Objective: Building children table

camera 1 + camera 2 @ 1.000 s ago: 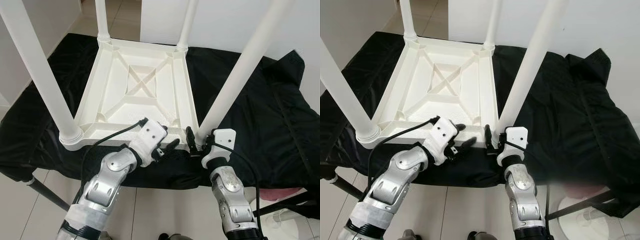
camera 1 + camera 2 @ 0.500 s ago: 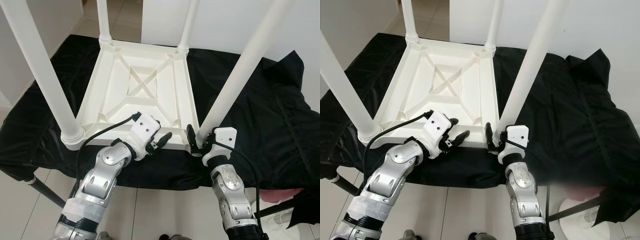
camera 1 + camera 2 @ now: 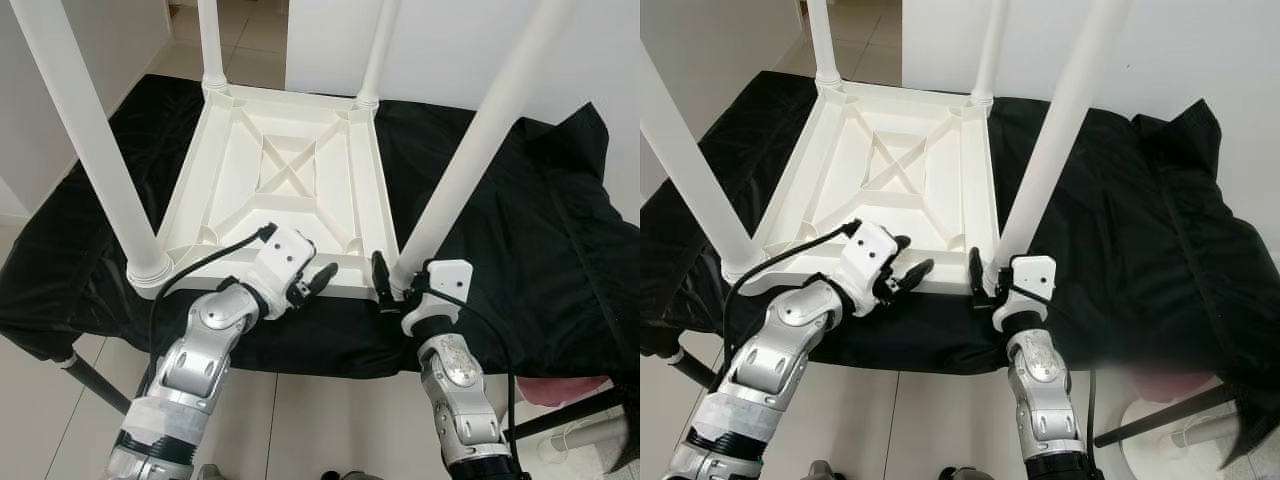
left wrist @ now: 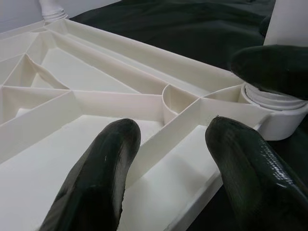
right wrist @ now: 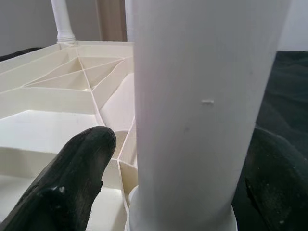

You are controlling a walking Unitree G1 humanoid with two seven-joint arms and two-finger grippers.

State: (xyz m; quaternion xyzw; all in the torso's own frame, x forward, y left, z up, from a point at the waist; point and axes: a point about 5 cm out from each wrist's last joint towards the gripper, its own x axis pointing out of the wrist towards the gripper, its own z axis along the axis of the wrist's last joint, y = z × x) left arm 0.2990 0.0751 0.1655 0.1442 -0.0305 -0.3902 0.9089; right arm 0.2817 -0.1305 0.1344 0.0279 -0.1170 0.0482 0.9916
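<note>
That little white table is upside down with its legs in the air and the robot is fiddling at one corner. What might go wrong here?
The right tool has its fingers around the base of the near right leg; if the leg is not seated fully, it might tilt or pop out. The upturned table rests near the front edge of the black cloth, so a pull toward the robot might slide it off. The left tool, open over the ribbed underside, might snag on a rib.
</note>
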